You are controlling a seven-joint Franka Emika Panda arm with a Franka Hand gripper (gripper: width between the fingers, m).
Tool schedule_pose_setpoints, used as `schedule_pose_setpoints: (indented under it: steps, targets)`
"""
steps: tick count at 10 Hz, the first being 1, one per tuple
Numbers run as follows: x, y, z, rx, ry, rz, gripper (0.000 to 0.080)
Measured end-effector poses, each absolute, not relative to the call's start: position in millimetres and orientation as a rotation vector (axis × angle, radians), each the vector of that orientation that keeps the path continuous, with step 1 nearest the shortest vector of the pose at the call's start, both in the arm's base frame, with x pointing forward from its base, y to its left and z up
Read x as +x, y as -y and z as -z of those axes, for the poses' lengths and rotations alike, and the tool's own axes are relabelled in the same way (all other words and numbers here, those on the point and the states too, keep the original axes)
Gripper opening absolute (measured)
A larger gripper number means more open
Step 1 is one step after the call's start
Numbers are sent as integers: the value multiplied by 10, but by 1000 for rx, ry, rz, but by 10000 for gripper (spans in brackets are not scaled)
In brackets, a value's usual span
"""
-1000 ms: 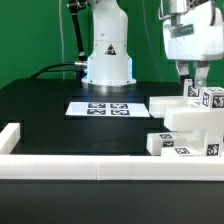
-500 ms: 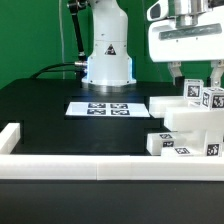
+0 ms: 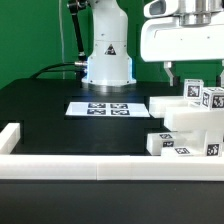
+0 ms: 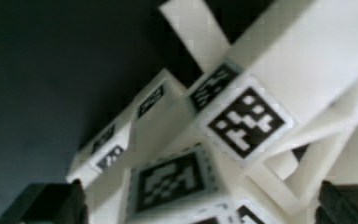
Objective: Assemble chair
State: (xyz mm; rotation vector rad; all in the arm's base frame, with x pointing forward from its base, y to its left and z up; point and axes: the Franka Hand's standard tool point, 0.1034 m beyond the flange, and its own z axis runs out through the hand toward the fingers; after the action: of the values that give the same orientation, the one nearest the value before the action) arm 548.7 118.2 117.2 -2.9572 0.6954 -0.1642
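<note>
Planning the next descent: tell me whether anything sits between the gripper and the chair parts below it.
Nothing visible does. The open gripper hangs directly above the stacked chair parts, with only air between them. The marker board lies off to the exterior view's left, out of the path.

The black table (image 3: 60, 115) carries the marker board (image 3: 98, 108), the white chair pieces (image 3: 190, 125) and the border wall (image 3: 90, 166).

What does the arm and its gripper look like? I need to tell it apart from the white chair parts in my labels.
The arm's base is glossy white and rounded, with a small dark triangular mark on its front and a dark cable running off to the exterior view's left. The gripper has a boxy white body with thin light grey fingers below it.
</note>
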Motion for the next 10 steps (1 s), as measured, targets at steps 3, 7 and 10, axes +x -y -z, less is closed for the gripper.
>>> schedule_pose_setpoints:
  steps: [3, 7, 10]
  targets:
    - [5499, -1114, -1167, -3026, -417, 180, 649]
    - [5500, -1113, -1167, -3028, -411, 182, 285]
    - [5500, -1113, -1167, -3022, -444, 180, 287]
